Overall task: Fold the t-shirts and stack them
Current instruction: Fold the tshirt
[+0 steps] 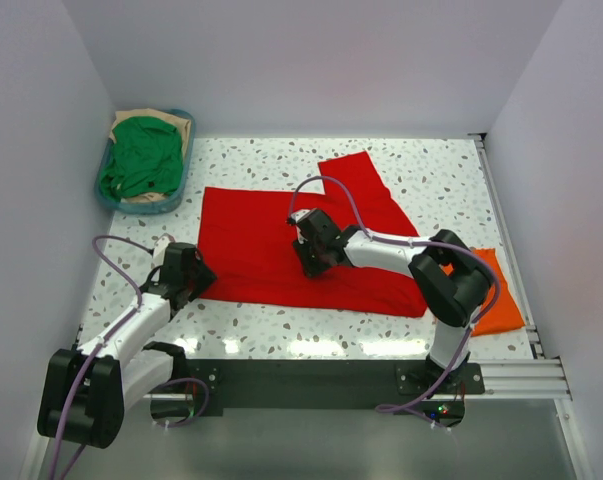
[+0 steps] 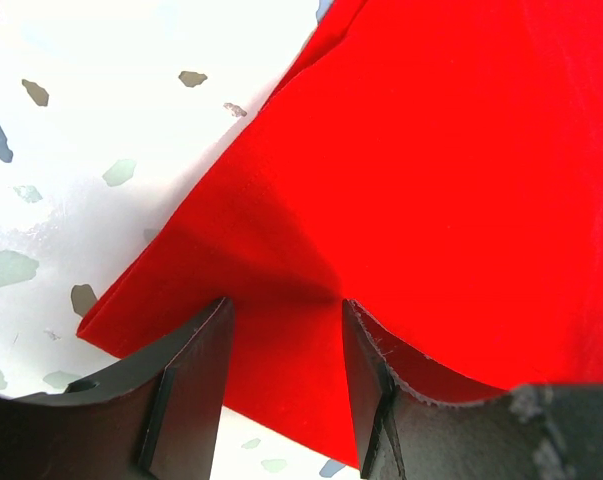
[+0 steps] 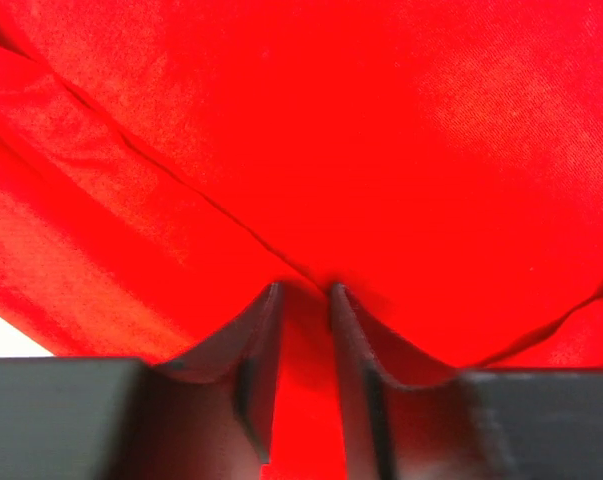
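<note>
The bright red t-shirt [image 1: 261, 235] lies spread flat on the speckled table, one sleeve reaching toward the back. My left gripper [image 1: 203, 272] is at its near-left corner. In the left wrist view that gripper [image 2: 286, 305] is open, its fingers straddling the red cloth [image 2: 431, 150] near the edge. My right gripper [image 1: 309, 265] sits on the middle of the shirt. Its jaws [image 3: 303, 290] stand narrowly apart, closing on a fold of the red cloth [image 3: 331, 120], which creases out from the tips. The orange t-shirt [image 1: 499, 300] lies folded at the right edge, partly under the right arm.
A teal basket [image 1: 189, 145] stands at the back left corner, holding the green t-shirt [image 1: 141, 160] on top of the tan one [image 1: 166, 122]. White walls close in the table on the left, back and right. A metal rail [image 1: 506, 235] runs along the right edge.
</note>
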